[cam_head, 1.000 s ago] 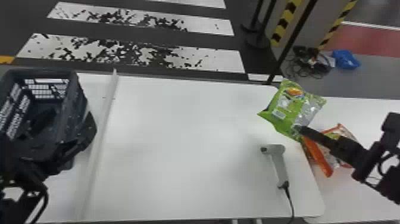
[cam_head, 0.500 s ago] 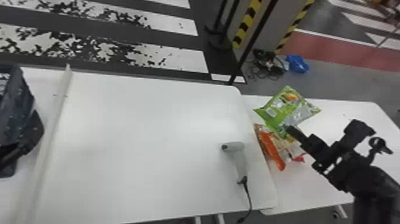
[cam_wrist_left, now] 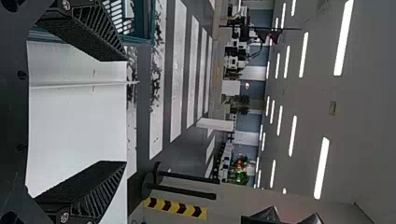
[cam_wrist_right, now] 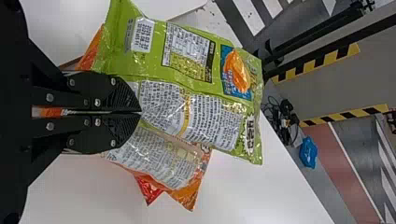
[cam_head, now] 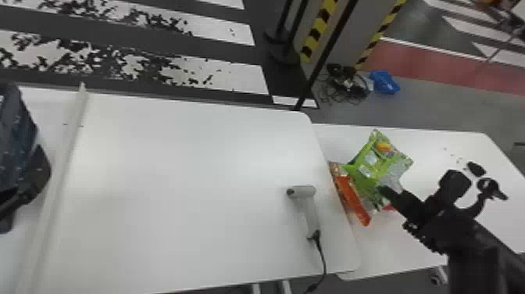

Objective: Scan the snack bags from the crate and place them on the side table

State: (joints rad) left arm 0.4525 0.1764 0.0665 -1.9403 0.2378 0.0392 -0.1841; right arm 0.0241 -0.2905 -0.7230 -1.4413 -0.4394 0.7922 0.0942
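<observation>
Wrist views: right jaws pinched tight on green snack bag [cam_wrist_right: 191,80], left jaws spread wide, empty.

From the head we look forward and down over the worktop [cam_head: 195,176]; left wrist faces out past the striped floor [cam_wrist_left: 179,70]; right wrist, close in, shares the green bag [cam_head: 371,164].

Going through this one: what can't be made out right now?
- Crate contents: cut off by the head view's left edge.
- Middle of the orange bag: hidden by the green bag, right wrist view.
- Scanner cable's far end: cut off by the head view's bottom edge.
</observation>
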